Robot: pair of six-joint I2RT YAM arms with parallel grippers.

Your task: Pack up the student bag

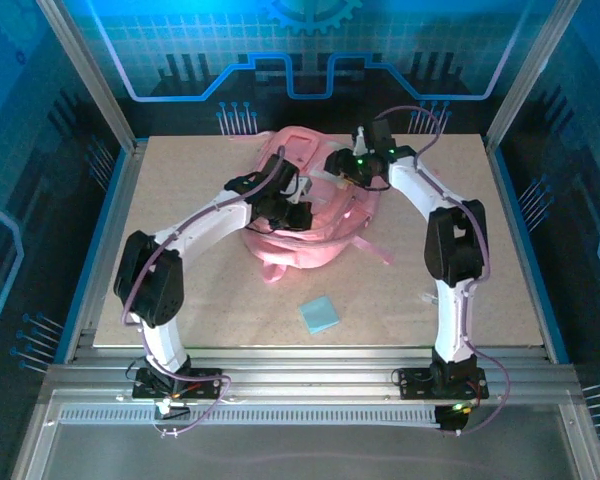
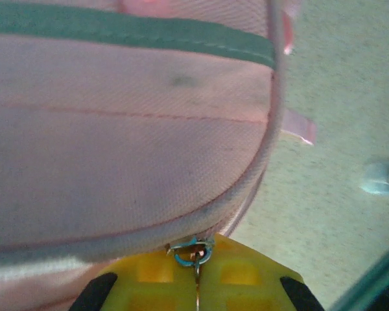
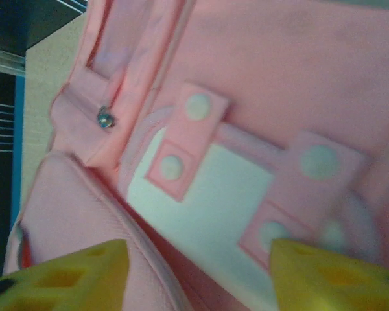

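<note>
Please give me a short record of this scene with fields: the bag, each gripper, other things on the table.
bag: student bag lies mid-table, under both arms
left gripper: shut on zipper pull at the bag's edge
right gripper: open, over the front pocket with snap tabs, holding nothing
other: small light-blue flat item on the table, nearer the arm bases, apart from the bag

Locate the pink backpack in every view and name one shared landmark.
Top external: backpack mid-table toward the back, between both arms.
Left wrist: backpack fills the upper left; zip pull pinched in the left pincer.
Right wrist: backpack covers most of the frame.
Shared landmark: the beige tabletop.
</note>
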